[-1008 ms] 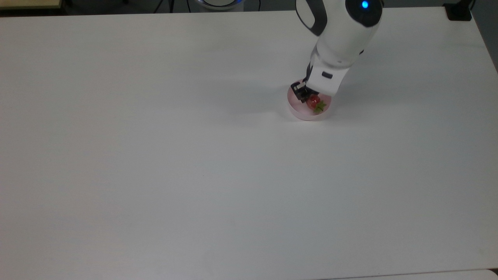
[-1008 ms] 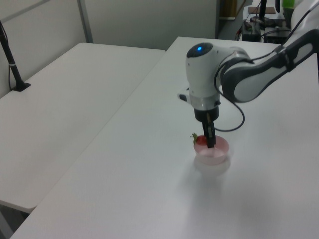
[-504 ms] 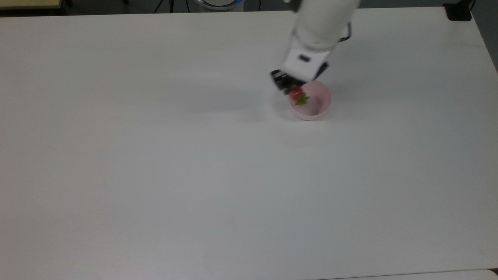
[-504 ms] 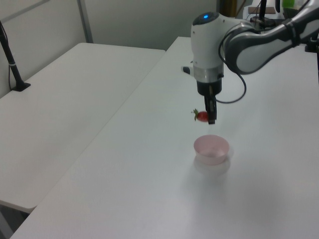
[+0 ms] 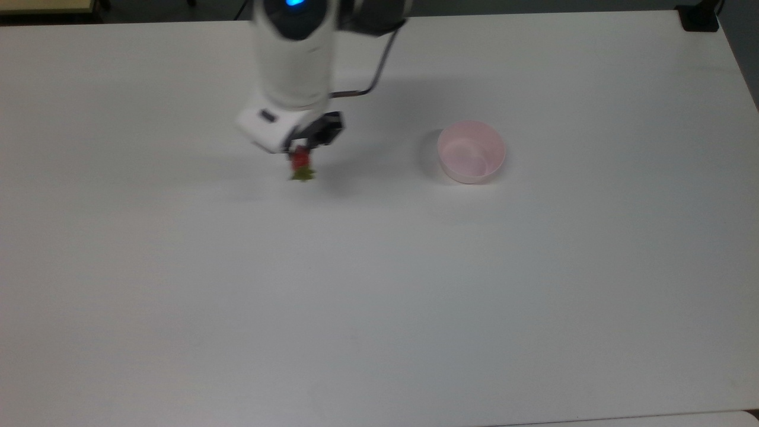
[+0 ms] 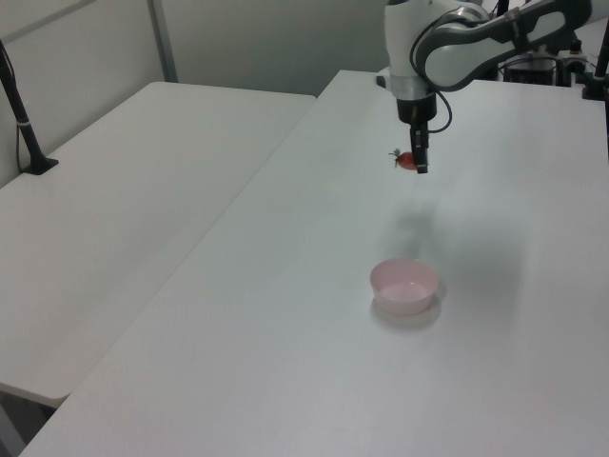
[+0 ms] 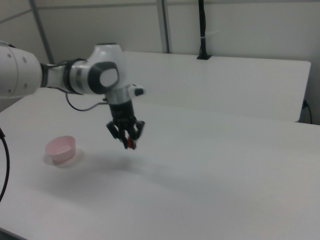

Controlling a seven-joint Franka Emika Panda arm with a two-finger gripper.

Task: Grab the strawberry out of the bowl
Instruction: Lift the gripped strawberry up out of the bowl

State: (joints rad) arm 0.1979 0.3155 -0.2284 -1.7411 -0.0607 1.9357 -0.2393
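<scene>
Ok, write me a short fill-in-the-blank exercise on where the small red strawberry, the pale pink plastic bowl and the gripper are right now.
1. The two-finger gripper is shut on the small red ____.
2. The round pale pink plastic bowl now holds ____.
3. The green-capped fruit hangs ____ the white table, not on it.
4. In the top view, the bowl lies to the gripper's ____.

Missing words: strawberry; nothing; above; right

white table (image 5: 379, 296) | second white table (image 6: 124, 200) | grey wall (image 7: 240, 25)

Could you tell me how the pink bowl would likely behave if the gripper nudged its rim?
The bowl looks like thin plastic and sits empty, so it would probably slide easily on the smooth table. Its low, wide shape suggests it would skid rather than tip.
</scene>
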